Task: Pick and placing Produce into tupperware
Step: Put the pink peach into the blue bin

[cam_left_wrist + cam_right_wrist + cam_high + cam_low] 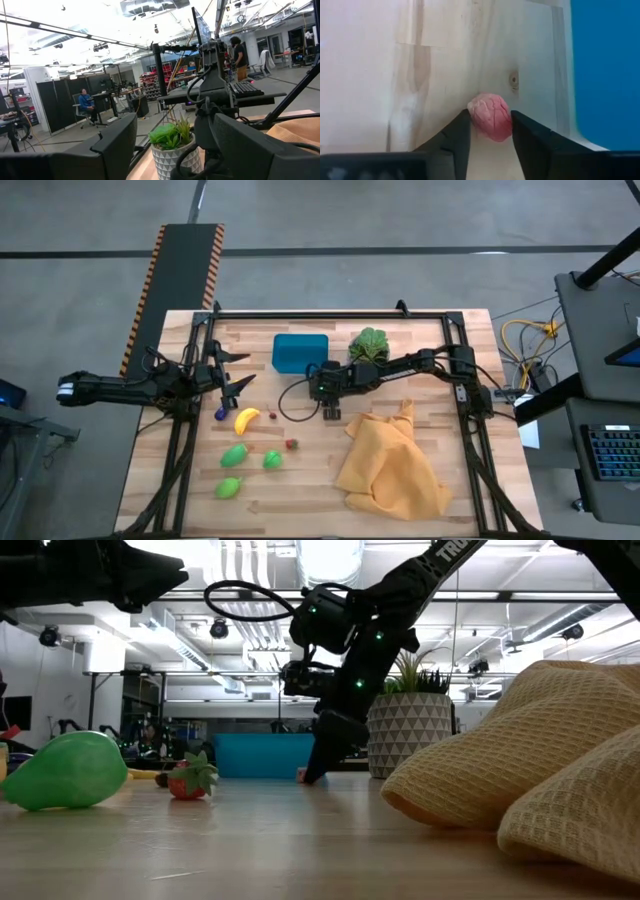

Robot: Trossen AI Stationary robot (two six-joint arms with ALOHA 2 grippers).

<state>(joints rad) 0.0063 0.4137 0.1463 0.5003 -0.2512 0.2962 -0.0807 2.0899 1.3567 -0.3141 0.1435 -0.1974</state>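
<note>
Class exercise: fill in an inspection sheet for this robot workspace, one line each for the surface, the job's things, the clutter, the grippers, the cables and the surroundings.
Surface: wooden table, pale planks, inside a black frame.
Job's things: teal tupperware at the far edge; yellow banana, three green pieces, a strawberry and a purple piece lie loose; a pink piece sits on the wood near the tupperware.
Clutter: yellow cloth, crumpled; potted plant.
Grippers: right gripper down at the table, jaws on either side of the pink piece; left gripper raised near the banana, jaws open, empty.
Cables: black cable looping off the right arm.
Surroundings: workshop; seated person far off.
</note>
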